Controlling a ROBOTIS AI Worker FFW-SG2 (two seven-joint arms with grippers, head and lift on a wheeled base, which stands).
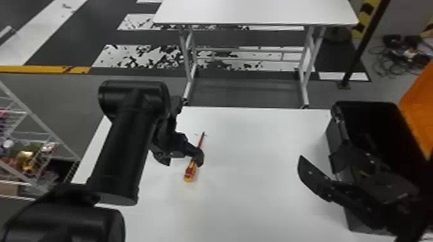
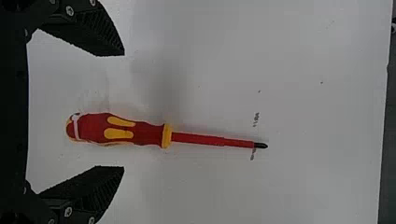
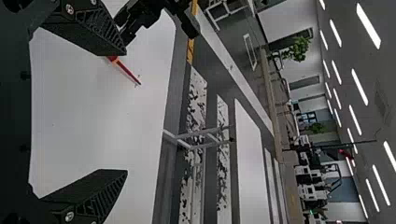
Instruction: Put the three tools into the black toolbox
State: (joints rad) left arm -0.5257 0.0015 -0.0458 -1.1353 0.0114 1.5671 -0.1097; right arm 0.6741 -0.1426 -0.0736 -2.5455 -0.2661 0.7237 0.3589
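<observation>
the white surface (image 1: 251,161) spreads out in front of the robot; beyond it stands a second white table (image 1: 257,11) on metal legs, on a floor with worn white stripes; the black toolbox (image 1: 367,104) sits open at the right side of the surface, its inside too dark to make out; an orange panel (image 1: 418,106) slants in beside it at the right edge of the head view; a white wire rack (image 1: 35,118) with assorted things in it stands off to the left of the surface.

the left claw (image 1: 183,161) is over the left part of the surface, at the screwdriver; its two fingers are spread wide, one on each side of the handle (image 2: 149,133), with a gap on both sides, so it has hold of nothing; the right claw (image 1: 333,146) hangs by the toolbox, overlapping its near left part in the head view; its fingers are wide apart too, and it grips nothing.

the red and yellow screwdriver (image 1: 190,170) lies flat on the surface, left of the toolbox and well apart from it; its handle is toward the robot, its red shaft toward the far edge; the shaft ends in a small black tip (image 2: 261,145), with small dark marks (image 2: 256,119) on the surface near it.
</observation>
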